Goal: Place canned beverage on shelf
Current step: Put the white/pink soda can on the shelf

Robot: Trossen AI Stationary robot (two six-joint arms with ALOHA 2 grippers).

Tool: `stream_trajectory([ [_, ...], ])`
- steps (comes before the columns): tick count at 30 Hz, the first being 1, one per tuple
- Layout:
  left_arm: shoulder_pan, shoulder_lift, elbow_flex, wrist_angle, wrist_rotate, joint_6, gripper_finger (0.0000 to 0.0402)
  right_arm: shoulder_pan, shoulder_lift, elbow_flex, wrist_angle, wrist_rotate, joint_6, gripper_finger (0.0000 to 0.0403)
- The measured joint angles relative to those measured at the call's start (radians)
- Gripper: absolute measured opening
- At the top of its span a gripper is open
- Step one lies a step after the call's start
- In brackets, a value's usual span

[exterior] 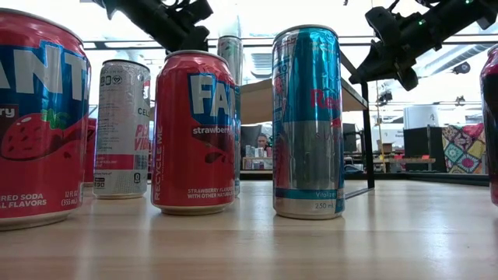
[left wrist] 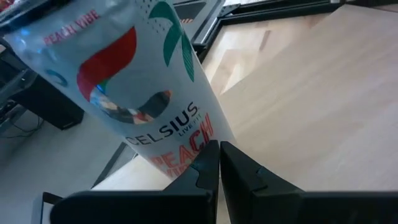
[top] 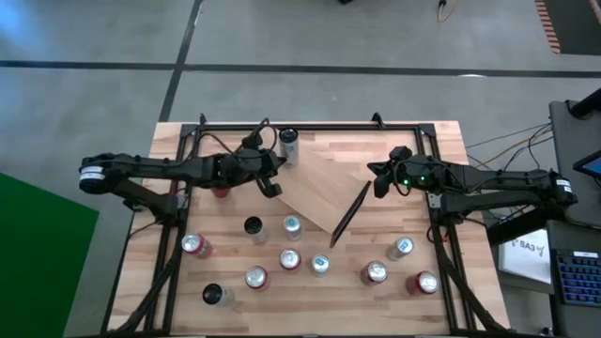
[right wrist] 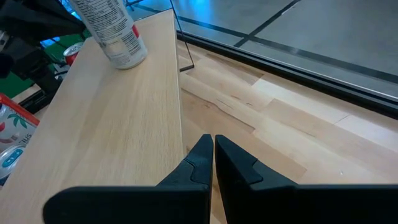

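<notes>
1. One tall white Celsius can (top: 288,145) stands upright on the shelf (top: 319,192), at its far-left corner, nr the worktop's (top: 441,291) far edge.
2. Key relation: can sits just beyond the left gripper (top: 270,187), long axis vertical; left arm clearly nearer than right.
3. Can look: white w/ red-green swirl, "Peach Vibe" lettering, black lid.
4. Left gripper: fingers pressed together, holding nothing, tips just short of the can's base.
5. Right gripper (top: 379,182): also closed & empty, hovering by the shelf's right end.
6. Other cans (top: 290,260) wait over the worktop's near half and left side, some close to the shelf.
</notes>
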Motion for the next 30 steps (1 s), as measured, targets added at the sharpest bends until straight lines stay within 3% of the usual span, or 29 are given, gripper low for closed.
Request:
stream_trajectory([
  [5, -0.002, 0.000, 0.000, -0.017, 0.001, -0.013, 0.0000, 0.000, 0.000, 0.000, 0.000, 0.000, 0.000, 0.0009],
  [11, -0.003, 0.000, 0.000, -0.042, 0.077, -0.036, 0.0000, 0.000, 0.000, 0.000, 0.000, 0.000, 0.000, 0.0009],
  [30, 0.007, 0.048, -0.002, 0.004, 0.016, -0.020, 0.0000, 0.000, 0.000, 0.000, -0.002, 0.000, 0.000, 0.0009],
])
